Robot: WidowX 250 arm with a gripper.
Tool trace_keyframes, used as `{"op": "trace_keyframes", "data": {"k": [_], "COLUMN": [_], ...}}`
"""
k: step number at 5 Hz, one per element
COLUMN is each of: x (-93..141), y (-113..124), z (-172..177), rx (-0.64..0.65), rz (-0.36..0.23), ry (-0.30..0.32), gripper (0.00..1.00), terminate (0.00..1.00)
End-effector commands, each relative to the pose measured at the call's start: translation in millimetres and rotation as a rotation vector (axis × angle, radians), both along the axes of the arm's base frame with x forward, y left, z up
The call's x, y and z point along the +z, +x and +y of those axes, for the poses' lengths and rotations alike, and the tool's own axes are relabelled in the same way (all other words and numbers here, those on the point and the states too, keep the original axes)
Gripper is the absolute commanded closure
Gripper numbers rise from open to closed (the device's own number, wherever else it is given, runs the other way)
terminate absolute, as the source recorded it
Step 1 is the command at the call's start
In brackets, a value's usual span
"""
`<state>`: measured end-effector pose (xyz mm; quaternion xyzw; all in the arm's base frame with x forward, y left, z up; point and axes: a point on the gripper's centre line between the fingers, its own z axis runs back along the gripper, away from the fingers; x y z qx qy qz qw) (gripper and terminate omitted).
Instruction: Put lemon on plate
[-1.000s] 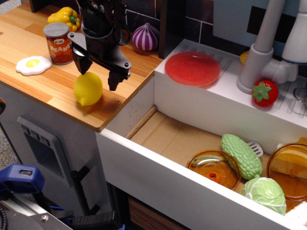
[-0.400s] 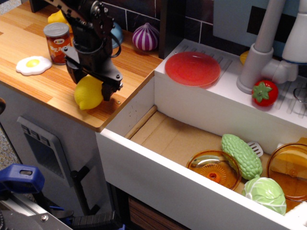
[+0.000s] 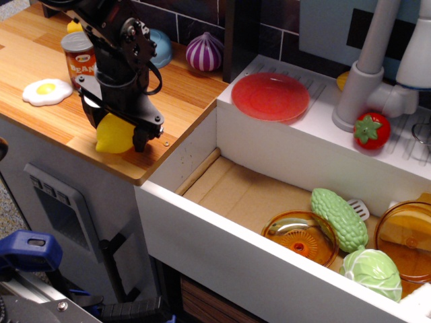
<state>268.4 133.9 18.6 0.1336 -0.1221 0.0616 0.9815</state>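
Note:
The yellow lemon lies on the wooden counter near its front right edge. My black gripper is lowered right over it, one finger on its right side and the other on its left side, mostly hiding its top. The jaws stand as wide apart as before, around the lemon. The red plate lies flat and empty on the white sink ledge, to the right of the gripper and a little higher.
A beans can, fried egg, yellow pepper, blue bowl and purple onion stand on the counter. A tomato and faucet sit right of the plate. The sink holds orange dishes, a green gourd and a cabbage.
My gripper has come down and to the left, from just above the lemon to around it. The lemon has shifted a little left and toward the counter's front.

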Motion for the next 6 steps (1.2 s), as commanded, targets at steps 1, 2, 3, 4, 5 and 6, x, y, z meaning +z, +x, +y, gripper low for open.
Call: {"op": "trace_keyframes", "data": {"k": [1,2,3,4,5,6], "x": [11,13,16,23,23,35], "y": [12,14,31,60,77,99], "z": [1,-2,-21,-54,-92,-107], "rx": [0.000,-0.013,-0.089,-0.160,-0.196,-0.261], "rz": [-0.071,-0.067,-0.147,-0.161,-0.219,-0.190], "ry": [0.048,0.031,0.085,0.072,0.117,0.123], "gripper": [1.00,1.00,1.00,1.00,1.00,1.00], "terminate": [0.00,0.00,0.00,0.00,0.00,0.00]}}
